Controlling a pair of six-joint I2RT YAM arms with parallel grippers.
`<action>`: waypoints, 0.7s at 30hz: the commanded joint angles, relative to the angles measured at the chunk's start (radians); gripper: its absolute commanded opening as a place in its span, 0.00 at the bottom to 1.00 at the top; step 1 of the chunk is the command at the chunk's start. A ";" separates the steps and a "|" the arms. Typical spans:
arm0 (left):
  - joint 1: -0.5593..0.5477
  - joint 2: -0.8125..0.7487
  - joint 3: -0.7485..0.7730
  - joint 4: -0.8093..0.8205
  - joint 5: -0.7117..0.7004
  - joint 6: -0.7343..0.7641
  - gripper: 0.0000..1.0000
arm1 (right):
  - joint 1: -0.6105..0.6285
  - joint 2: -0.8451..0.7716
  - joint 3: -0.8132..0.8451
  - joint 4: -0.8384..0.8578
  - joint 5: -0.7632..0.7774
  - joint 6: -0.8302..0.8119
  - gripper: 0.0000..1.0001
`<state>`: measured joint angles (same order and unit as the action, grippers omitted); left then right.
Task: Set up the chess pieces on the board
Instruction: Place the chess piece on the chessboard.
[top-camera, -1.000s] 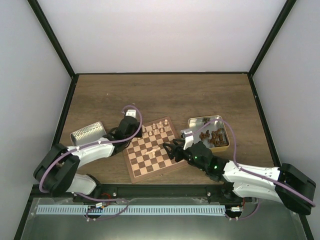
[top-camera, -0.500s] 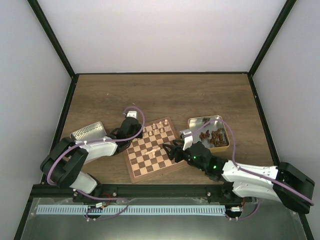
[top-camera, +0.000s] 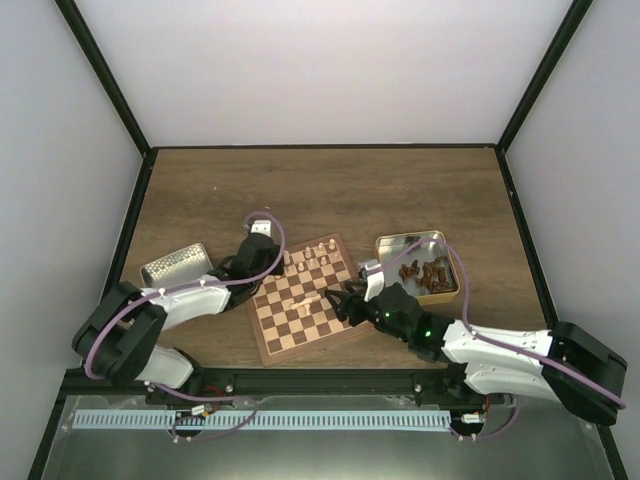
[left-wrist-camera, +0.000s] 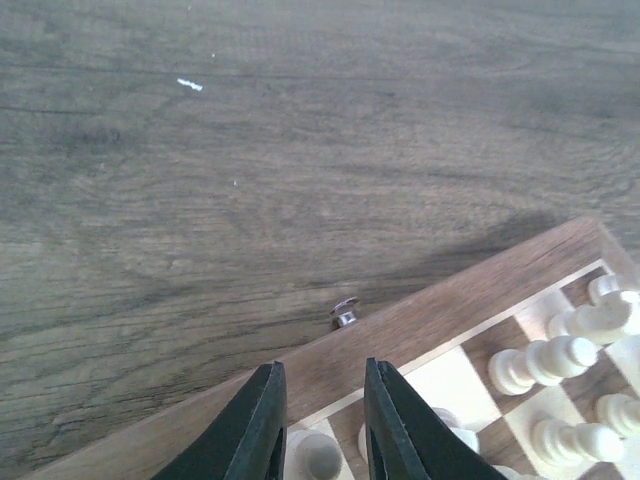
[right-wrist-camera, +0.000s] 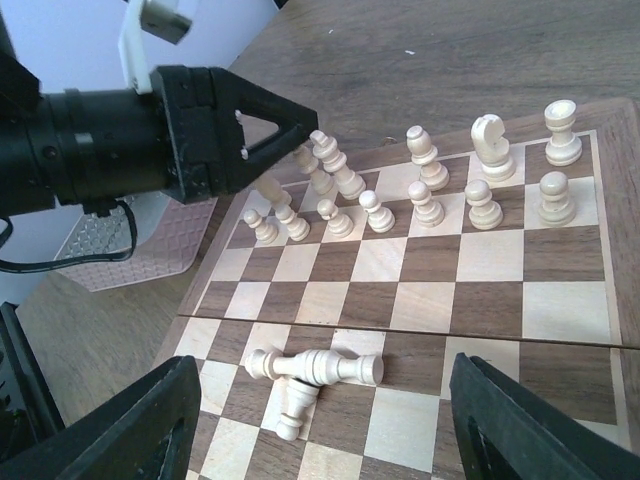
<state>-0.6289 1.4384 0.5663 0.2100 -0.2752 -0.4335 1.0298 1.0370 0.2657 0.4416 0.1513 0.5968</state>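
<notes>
Left tool, slightly parted, hovers over a cream piece at the board corner; right tool gapes above toppled pieces. Cream ranks half-set; dark pieces sit in the tin.

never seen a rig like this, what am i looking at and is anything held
Two white-and-black robot arms sit at a brown wooden table. One picture looks down from above; the other two come from cameras on each wrist. Between the arms lies a square checked wooden chessboard. Pale cream chessmen stand along its far side, and a few fallen ones lie mid-board. An open silver tin on the right holds dark brown chessmen; a textured silver tin lies left. The right gripper is wide open, empty. The left gripper hangs over the board's corner, jaws slightly apart; whether it grips is unclear.
</notes>
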 joint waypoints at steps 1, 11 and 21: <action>0.003 -0.059 -0.004 -0.004 0.018 0.005 0.24 | 0.001 0.011 0.033 0.019 -0.003 0.009 0.70; 0.003 -0.199 0.030 -0.118 -0.035 -0.024 0.23 | 0.000 0.002 0.063 -0.043 0.025 0.058 0.70; 0.003 -0.516 0.028 -0.304 0.262 -0.054 0.43 | 0.000 0.233 0.434 -0.611 -0.017 0.220 0.66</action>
<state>-0.6277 1.0142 0.5880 -0.0113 -0.1741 -0.4763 1.0290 1.1870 0.5739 0.0994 0.1768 0.7364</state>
